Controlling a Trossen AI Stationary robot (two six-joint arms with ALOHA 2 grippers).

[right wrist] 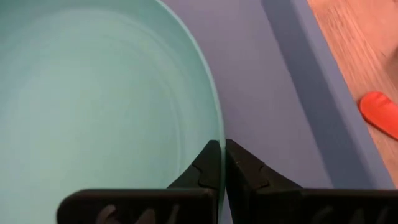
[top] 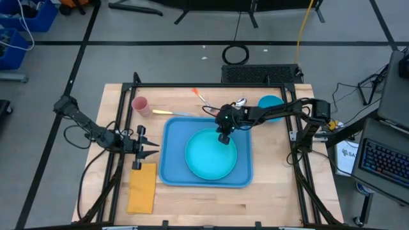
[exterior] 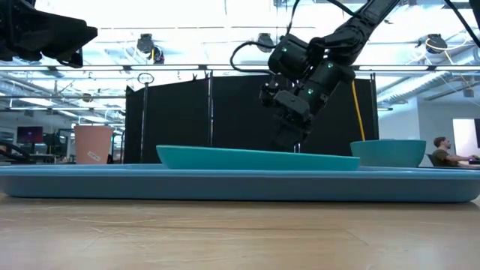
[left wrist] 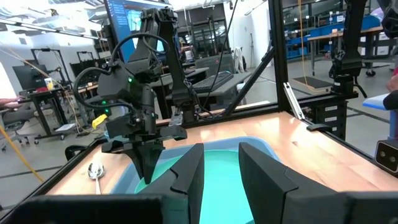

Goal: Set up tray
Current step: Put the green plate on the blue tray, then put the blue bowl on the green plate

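Right gripper (top: 225,137) down at the far rim of the teal plate (top: 211,154), fingers pinched on the rim. High view: plate lies inside the light-blue tray (top: 171,167), which sits mid-table, long side across. Left gripper (top: 148,147) hangs just off the tray's left edge, fingers spread, holding nothing. Yellow-orange napkin (top: 142,188) flat on the wood below it, beside the tray's left side. Pink cup (top: 140,104) near the far left corner of the table. Teal bowl (top: 270,105) off the tray at far right, under the right arm. Utensils with an orange handle (top: 199,96) lie along the far edge behind the tray; spoon (top: 238,102) among them.

Low view: tray (exterior: 225,184) spans the whole width on the wooden table (exterior: 240,232). Plate (exterior: 255,158) rests on it, the left end slightly higher. Right gripper (exterior: 289,142) comes down from above onto the plate's rim. Bowl (exterior: 388,153) at right, cup (exterior: 93,144) at left. A seated person (exterior: 442,152) at far right in the room behind.

Left wrist view: own fingers (left wrist: 186,177) apart, nothing between. Across the tray, right gripper (left wrist: 148,167) points down onto the plate. Spoon (left wrist: 95,170) on the wood beside the tray.

Right wrist view: fingers (right wrist: 208,168) closed tight on the plate's (right wrist: 93,99) thin edge. Tray floor (right wrist: 261,99) and raised rim beyond; orange handle (right wrist: 380,113) on the wood outside it.
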